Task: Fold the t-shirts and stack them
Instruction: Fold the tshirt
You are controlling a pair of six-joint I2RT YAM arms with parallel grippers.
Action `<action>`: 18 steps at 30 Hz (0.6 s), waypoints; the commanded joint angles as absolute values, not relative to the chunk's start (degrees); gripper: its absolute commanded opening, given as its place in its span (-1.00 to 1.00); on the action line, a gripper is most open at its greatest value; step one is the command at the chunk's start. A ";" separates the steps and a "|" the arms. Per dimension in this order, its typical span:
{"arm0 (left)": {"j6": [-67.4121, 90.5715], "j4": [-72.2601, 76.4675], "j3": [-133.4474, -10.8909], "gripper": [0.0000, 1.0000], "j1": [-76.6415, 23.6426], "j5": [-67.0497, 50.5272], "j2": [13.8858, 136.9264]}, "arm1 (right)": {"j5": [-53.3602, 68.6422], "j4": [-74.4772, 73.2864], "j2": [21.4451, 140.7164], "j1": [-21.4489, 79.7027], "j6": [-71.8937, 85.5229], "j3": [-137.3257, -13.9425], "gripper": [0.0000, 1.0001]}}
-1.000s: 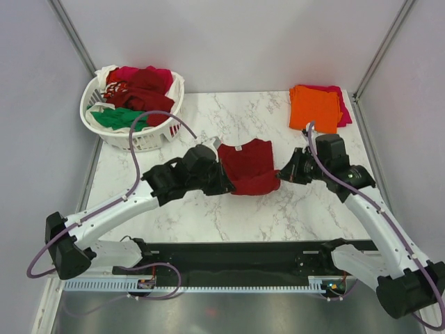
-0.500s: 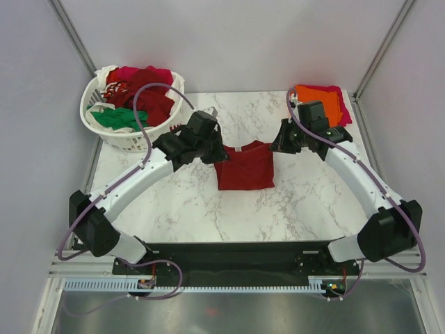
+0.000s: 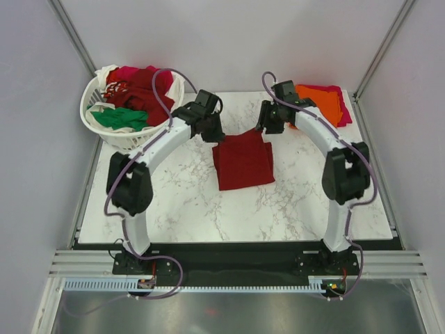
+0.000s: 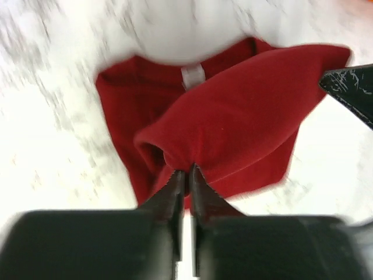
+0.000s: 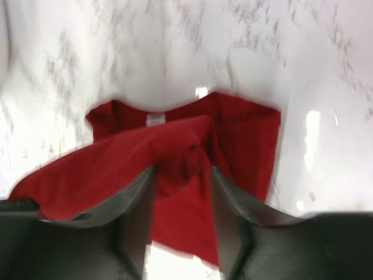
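Fabric is filling only part of both wrist views we are looking at. The red shirt (image 3: 242, 163) is lying in the middle of the tabletop (image 3: 188, 202), and its far part is being held up as a loose fold above the rest, with the collar and its white label (image 4: 192, 74) showing underneath. The left end effector (image 4: 186, 170) is pinching the left end of that fold, its fingers pressed together on the cloth with barely a slit between them. The right end effector (image 5: 182, 169) is sitting at the fold's right end; its fingers (image 5: 135, 204) are standing apart with a bunch of red cloth lying between them, and we are not seeing them press on it. From above, both arms are reaching far over the tabletop, one end effector at each far corner of the shirt. In the far right corner an orange shirt (image 3: 314, 106) is lying folded on a magenta shirt (image 3: 343, 110), whose edge is peeking out on the right. At the far left the basket (image 3: 137, 141) is holding a heap (image 3: 146, 90) of red and magenta cloth, with a green shirt (image 3: 118, 118) on its near side and a white shirt (image 3: 106, 72) at its far left rim.
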State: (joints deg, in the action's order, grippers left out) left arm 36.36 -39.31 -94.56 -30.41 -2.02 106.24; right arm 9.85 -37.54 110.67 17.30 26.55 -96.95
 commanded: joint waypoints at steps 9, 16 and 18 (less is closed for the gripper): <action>27.95 -42.45 -114.52 0.42 -23.91 -8.97 124.74 | -8.42 -42.54 117.27 14.59 24.00 -109.19 0.68; 26.98 -42.45 -109.08 0.43 -23.99 -9.05 113.32 | 8.66 -30.70 105.38 12.22 22.67 -86.24 0.96; 26.11 -42.63 -106.36 0.43 -24.17 -9.14 110.32 | 18.22 -28.14 106.17 11.69 22.41 -81.59 0.96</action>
State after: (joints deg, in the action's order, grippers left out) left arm 29.39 -42.76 -108.44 -23.94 -7.60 117.40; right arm 3.95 -34.46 103.70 12.67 23.62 -88.33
